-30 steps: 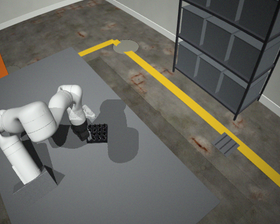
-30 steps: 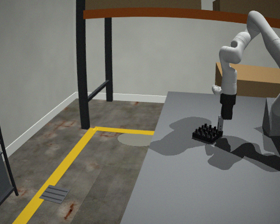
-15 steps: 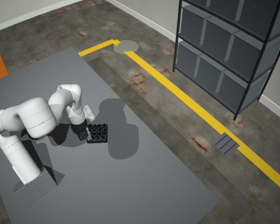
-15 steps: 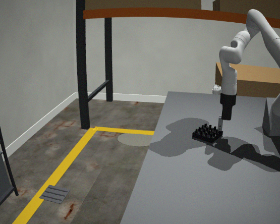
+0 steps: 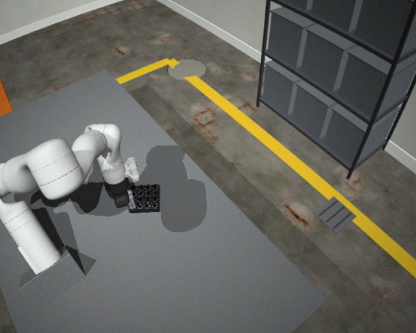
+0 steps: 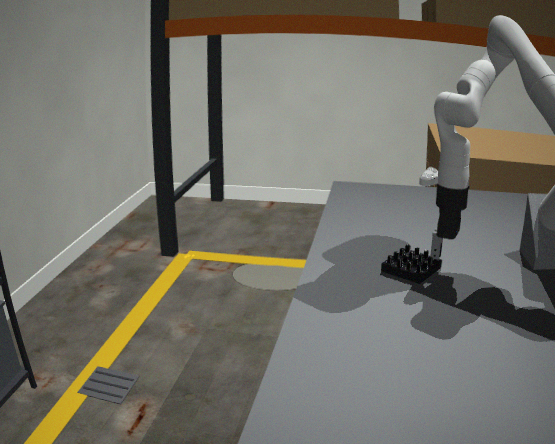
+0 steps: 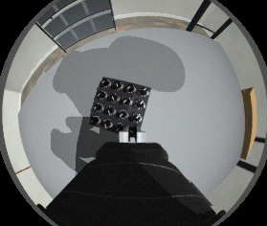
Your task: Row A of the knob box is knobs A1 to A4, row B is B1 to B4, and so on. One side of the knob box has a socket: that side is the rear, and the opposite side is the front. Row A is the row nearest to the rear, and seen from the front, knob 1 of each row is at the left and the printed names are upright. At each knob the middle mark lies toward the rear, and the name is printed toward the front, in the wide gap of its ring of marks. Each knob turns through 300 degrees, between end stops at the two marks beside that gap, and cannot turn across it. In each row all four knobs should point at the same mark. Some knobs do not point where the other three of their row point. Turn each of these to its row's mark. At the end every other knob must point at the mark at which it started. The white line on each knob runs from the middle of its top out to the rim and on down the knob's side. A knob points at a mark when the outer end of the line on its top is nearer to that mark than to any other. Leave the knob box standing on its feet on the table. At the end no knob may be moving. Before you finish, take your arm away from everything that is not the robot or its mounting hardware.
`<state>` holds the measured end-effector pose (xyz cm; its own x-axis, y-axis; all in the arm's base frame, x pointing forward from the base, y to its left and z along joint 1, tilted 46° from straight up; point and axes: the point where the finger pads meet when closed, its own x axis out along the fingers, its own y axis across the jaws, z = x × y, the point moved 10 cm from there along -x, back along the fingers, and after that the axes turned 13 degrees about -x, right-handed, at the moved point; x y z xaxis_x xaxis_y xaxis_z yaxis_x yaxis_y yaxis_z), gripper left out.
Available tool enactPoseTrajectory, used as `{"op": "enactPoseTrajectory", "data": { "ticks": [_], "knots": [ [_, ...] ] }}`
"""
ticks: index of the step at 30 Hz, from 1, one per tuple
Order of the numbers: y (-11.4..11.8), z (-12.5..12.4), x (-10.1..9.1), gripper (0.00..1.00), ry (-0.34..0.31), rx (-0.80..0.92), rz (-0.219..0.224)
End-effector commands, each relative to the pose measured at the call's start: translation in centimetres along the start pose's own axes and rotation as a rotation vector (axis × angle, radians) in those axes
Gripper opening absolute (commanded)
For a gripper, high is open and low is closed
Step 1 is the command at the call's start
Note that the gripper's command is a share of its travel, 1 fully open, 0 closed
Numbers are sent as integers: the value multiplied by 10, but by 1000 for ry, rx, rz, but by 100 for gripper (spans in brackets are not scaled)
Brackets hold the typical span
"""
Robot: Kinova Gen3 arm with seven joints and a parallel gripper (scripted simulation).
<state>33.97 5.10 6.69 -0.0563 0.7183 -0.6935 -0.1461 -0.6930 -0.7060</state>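
The black knob box (image 5: 151, 199) (image 6: 405, 269) (image 7: 118, 100) stands flat on the grey table (image 5: 181, 277) (image 6: 371, 370) (image 7: 208, 105), with four rows of small dark knobs on top. My gripper (image 5: 131, 198) (image 6: 435, 251) (image 7: 132, 131) points straight down over the box edge nearest the arm. Its fingers are shut on a knob in that edge row, near a corner. The fingers mostly hide that knob. I cannot read the printed names or the white lines at this size.
The arm's base (image 5: 38, 255) (image 6: 546, 240) stands on the table well away from the box. A dark shelf rack (image 5: 342, 52) stands on the floor beyond the table. A brown crate (image 6: 501, 160) sits behind the table's far edge.
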Motion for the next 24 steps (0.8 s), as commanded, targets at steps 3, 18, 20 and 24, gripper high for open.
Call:
{"op": "enactPoseTrajectory", "data": {
  "ticks": [3,18,20,24],
  "knots": [
    [0,0,-1,30,1,46,3],
    [0,0,-1,30,2,173,3],
    [0,0,-1,30,2,189,3],
    [0,0,-1,30,2,216,3]
  ]
}}
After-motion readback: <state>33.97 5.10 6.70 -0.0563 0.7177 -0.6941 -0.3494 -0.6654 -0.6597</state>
